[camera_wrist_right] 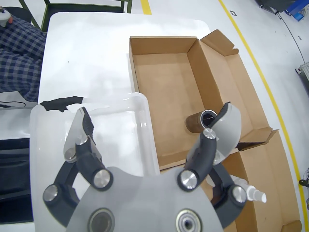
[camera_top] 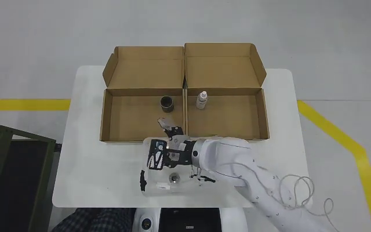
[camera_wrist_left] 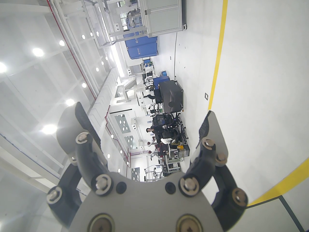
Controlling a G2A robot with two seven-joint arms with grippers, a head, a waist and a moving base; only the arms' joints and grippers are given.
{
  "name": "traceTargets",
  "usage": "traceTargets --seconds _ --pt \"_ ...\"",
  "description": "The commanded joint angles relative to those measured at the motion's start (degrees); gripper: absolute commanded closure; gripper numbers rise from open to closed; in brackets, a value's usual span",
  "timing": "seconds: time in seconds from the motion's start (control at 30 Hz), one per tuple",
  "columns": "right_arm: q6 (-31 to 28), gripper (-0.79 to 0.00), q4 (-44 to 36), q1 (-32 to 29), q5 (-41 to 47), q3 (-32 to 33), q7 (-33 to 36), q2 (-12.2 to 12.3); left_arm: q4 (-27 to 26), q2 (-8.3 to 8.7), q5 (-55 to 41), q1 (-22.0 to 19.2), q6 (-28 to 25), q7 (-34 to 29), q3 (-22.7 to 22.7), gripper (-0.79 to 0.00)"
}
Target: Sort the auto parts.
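The left tool [camera_wrist_left: 144, 111] points out into the room, away from the white tabletop [camera_top: 87, 116]. Its two fingers are spread wide with nothing between them.

On the left half of the tabletop sits an open brown cardboard box [camera_top: 124, 119]. A short dark brown hollow cylinder [camera_top: 167, 104] stands near its far right corner, apparently upright with the bore facing up. In front of this box, toward the robot, lies a clear plastic tray [camera_top: 156, 187] with a strip of black tape [camera_top: 142, 181] on its left rim. A small round silvery metal part [camera_top: 173, 178] rests in the near half of the tray; it is too small to make out any long axis.

The right tool [camera_top: 169, 127] hangs above the line where the tray's far rim meets the box's near wall. Its fingers are wide apart and empty; in the right wrist view one finger is over the tray and the other over the box, in front of the cylinder.

Further right, a second open cardboard box [camera_top: 232, 119] touches the first. It holds a small white spray bottle [camera_top: 202, 100] near its far left corner.

The silvery part looks like the piece yet to be sorted. It lies back from the right tool toward the robot, beneath the wrist rather than ahead of the fingers. The next move probably calls for drawing back and lowering, not reaching forward. The right arm is clearly the nearer one.
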Motion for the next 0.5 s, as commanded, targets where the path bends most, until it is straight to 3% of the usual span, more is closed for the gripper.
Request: traceTargets --seconds 0.0,0.47 --pt "-0.71 -0.785 -0.8 -1.4 -0.55 0.45 -0.01 0.35 0.0 0.0 0.0 0.0 0.0 0.0 0.0 -0.785" --pt "-6.61 -0.785 -1.02 -9.04 -5.19 2.91 -4.28 2.65 0.0 0.0 0.0 0.0 0.0 0.0 0.0 -0.785"
